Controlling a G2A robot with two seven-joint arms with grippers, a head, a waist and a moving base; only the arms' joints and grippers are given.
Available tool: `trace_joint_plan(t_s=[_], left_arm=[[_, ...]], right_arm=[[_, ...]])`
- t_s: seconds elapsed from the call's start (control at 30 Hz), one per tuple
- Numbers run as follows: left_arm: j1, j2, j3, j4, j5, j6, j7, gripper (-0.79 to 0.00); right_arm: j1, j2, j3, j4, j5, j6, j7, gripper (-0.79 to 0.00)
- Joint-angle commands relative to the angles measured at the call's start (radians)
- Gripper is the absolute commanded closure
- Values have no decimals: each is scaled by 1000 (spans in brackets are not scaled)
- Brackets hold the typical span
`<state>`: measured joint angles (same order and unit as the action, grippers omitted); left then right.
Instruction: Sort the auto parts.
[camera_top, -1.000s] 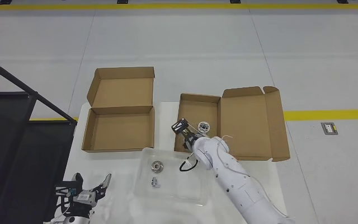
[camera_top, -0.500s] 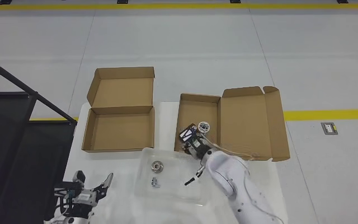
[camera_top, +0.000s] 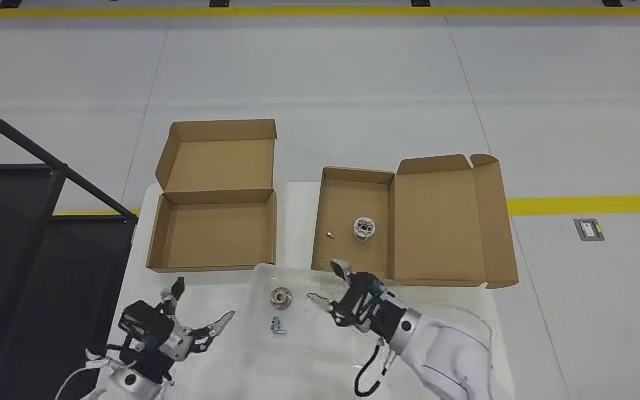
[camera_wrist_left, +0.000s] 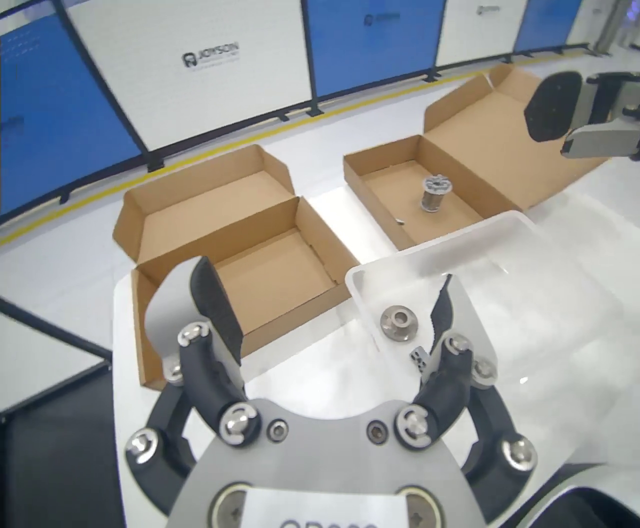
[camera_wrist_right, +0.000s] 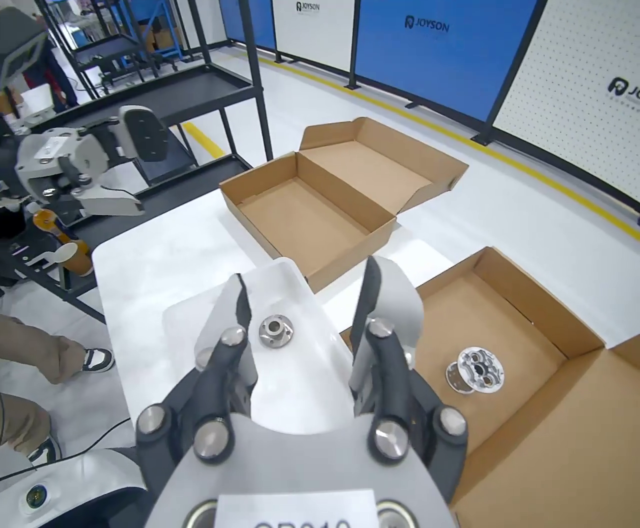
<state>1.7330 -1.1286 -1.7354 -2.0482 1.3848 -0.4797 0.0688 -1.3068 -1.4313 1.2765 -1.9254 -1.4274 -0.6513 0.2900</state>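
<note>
Right wrist view: inside the clear tray (camera_wrist_right: 300, 385), the flanged part (camera_wrist_right: 274, 330) lies just ahead of the spread right hand (camera_wrist_right: 306, 272).

Pale grey floor (camera_top: 400, 90), yellow line (camera_top: 570, 205); blue-white wall panels (camera_wrist_left: 350, 40); black rack (camera_wrist_right: 190, 92), contents unclear.
</note>
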Motion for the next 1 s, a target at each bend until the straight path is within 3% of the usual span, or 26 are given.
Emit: trace_joint_plan(t_s=[0.0,0.53,0.67,0.83,0.97], left_arm=[[-34,7,18,4,31,-109,-37,-785],[-39,9,29,6,56,-119,-63,-785],[-119,13,64,45,123,-132,-152,-785],[-267,25,95,116,161,-253,-264,-785],[-383,34,147,175,147,-407,-332,-785]], right_arm=[[-36,8,14,-14,-7,-47,7,-785],[-41,9,15,-12,8,-40,-18,-785],[-64,18,51,-38,38,-72,-137,-785],[-159,40,142,-141,49,-163,-261,-785],[-261,57,232,-214,54,-229,-366,-785]])
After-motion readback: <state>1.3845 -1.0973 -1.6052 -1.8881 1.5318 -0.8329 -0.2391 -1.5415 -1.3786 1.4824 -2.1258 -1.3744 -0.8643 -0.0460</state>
